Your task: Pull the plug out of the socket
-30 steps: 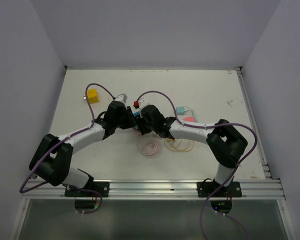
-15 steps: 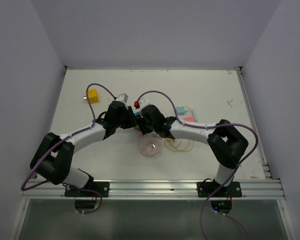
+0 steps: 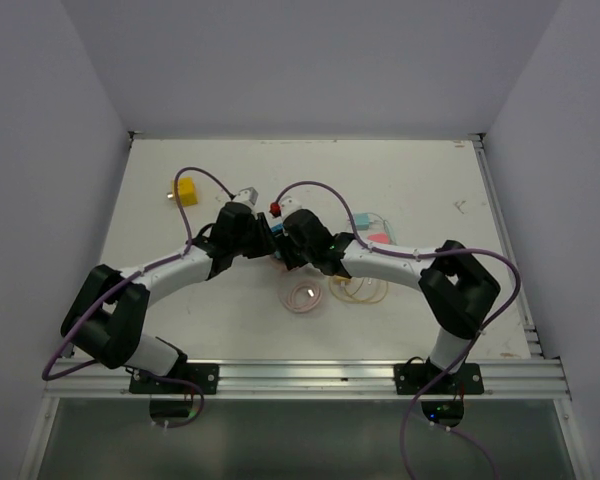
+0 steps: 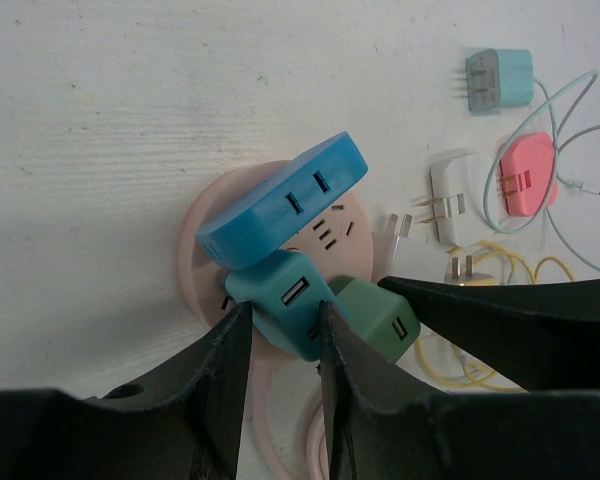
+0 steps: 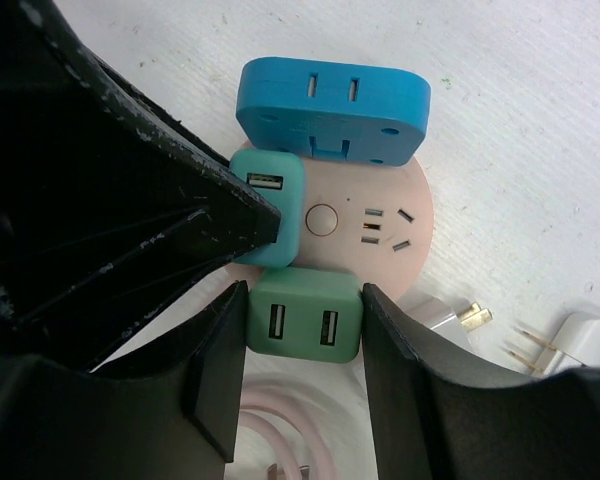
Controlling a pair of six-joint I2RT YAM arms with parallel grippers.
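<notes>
A round pink socket [image 4: 195, 250] lies flat on the table with three things plugged into it. These are a wide blue adapter [image 4: 285, 200], a teal USB plug [image 4: 280, 295] and a green two-port USB plug [image 5: 305, 315]. My left gripper [image 4: 280, 318] is shut on the teal plug, one finger against each side. My right gripper [image 5: 302, 300] is shut on the green plug right beside it, both pads touching its sides. In the top view the left gripper [image 3: 262, 240] and right gripper [image 3: 283, 248] meet tip to tip over the socket and hide it.
The socket's pink cable [image 3: 302, 295] coils just in front of the grippers, beside a yellow cable [image 3: 358, 290]. Loose to the right lie a white plug [image 4: 448, 185], a pink charger [image 4: 528, 178] and a pale teal plug [image 4: 500, 78]. A yellow block [image 3: 185, 191] sits at the far left.
The right arm's elbow has drifted slightly to the right. Both grips hold as before, and the plugs remain in the socket.
</notes>
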